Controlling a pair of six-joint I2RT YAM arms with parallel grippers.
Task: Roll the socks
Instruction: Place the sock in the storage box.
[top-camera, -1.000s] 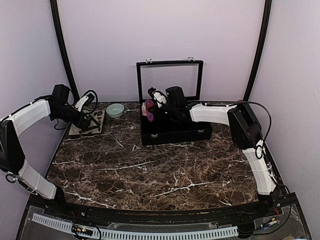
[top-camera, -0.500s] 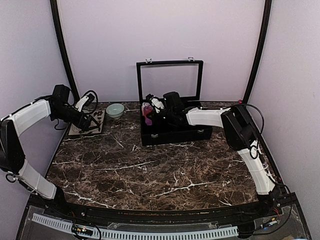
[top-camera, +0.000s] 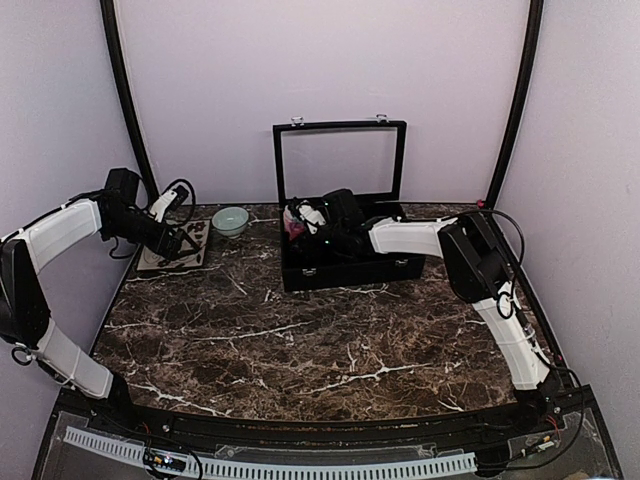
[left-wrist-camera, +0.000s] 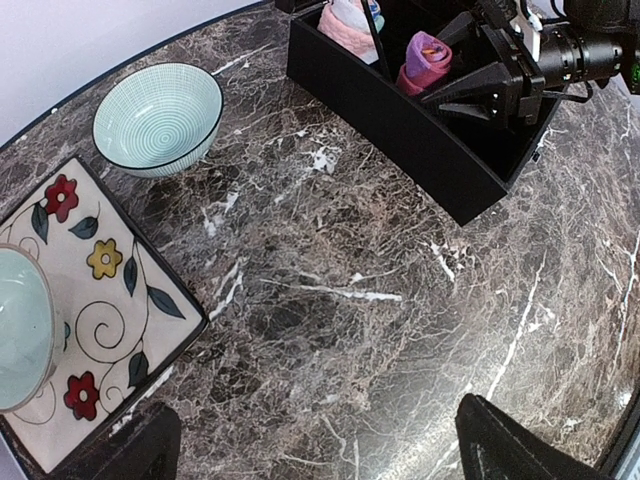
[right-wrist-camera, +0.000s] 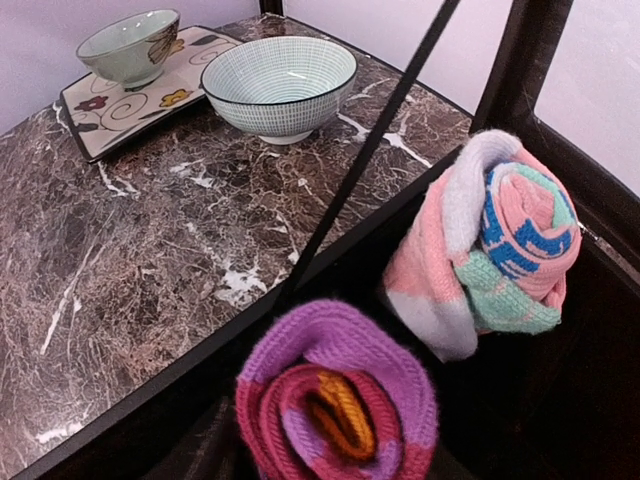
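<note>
Both socks are rolled and stand at the left end of the open black case. The maroon roll has a purple outer layer and an orange core. The salmon-pink roll, with mint and white patches, leans in the case corner behind it. My right gripper reaches into the case with its jaws apart around the maroon roll; whether the pads still touch it does not show. My left gripper hangs wide open over bare marble near the tray, holding nothing.
A striped pale-green bowl sits on the marble left of the case. A flowered tray carries a second bowl at the far left. The case lid stands upright, with a thin black stay crossing the case edge.
My right gripper has lowered the maroon roll further into the case beside the pink roll, and its jaws have parted. The left arm has stayed still.
</note>
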